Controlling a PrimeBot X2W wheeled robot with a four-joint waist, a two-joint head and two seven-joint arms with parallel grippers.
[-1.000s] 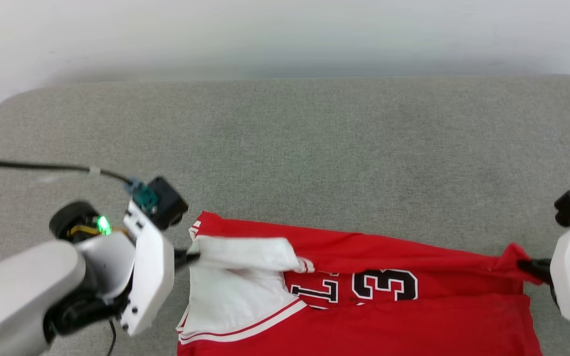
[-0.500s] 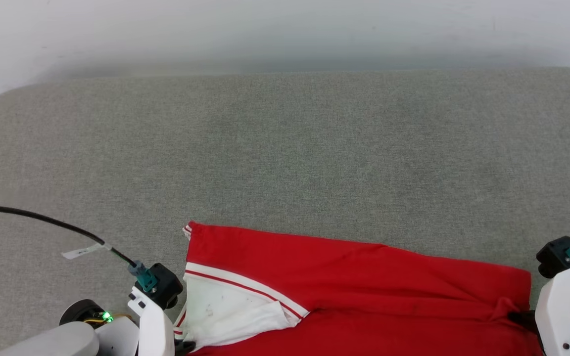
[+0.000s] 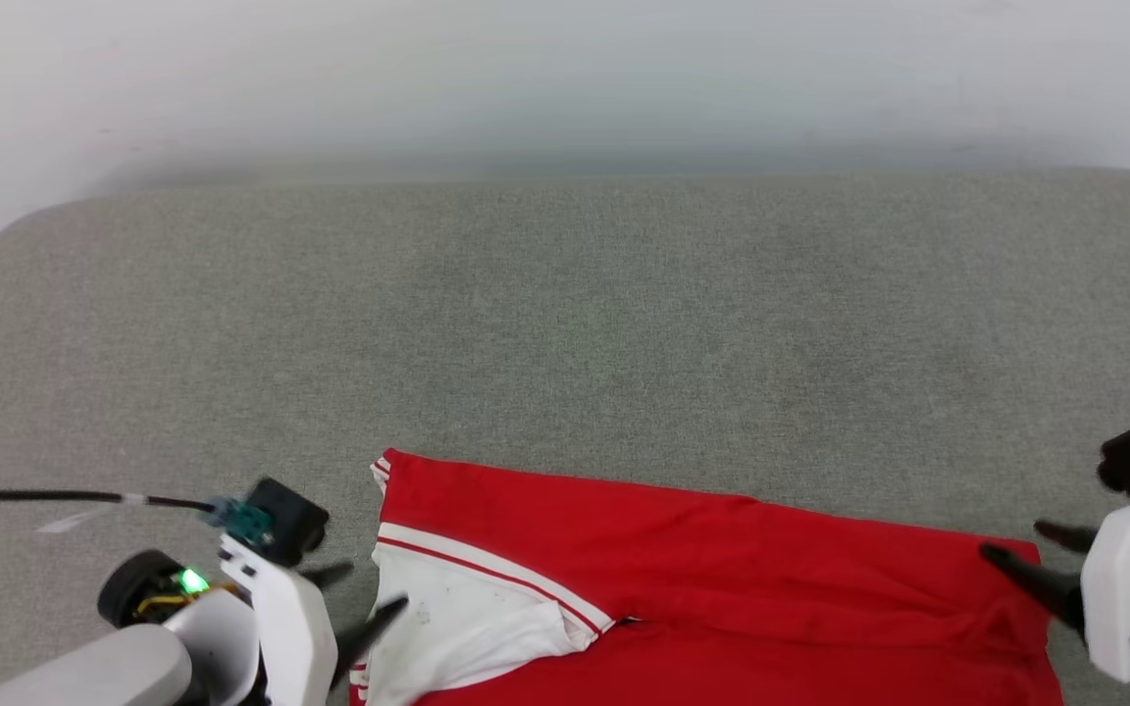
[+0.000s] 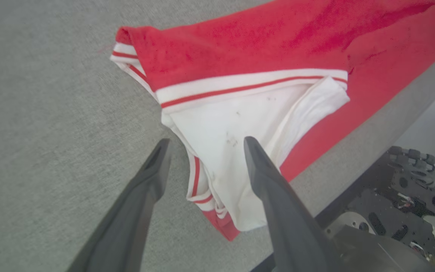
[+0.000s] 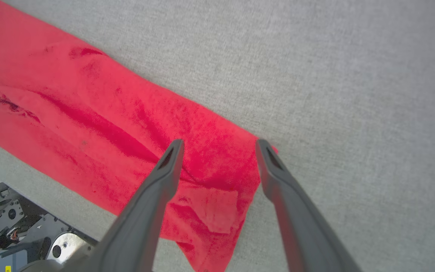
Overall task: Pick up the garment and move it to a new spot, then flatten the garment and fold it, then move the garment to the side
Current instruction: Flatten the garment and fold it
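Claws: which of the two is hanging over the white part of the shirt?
The left claw, open over the edge of the white sleeve panel of the shirt. The right claw is open over the plain red end.

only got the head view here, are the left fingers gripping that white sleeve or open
Observer: Open. The left wrist view shows the left gripper with its fingers either side of the striped cuff of the garment.
Operator: and the right corner
Observer: The right gripper is open, fingers either side of it; a small flap there lies doubled over.
Operator: shirt hanging off the table
Observer: Not on the left: a grey strip of table shows past its near edge.
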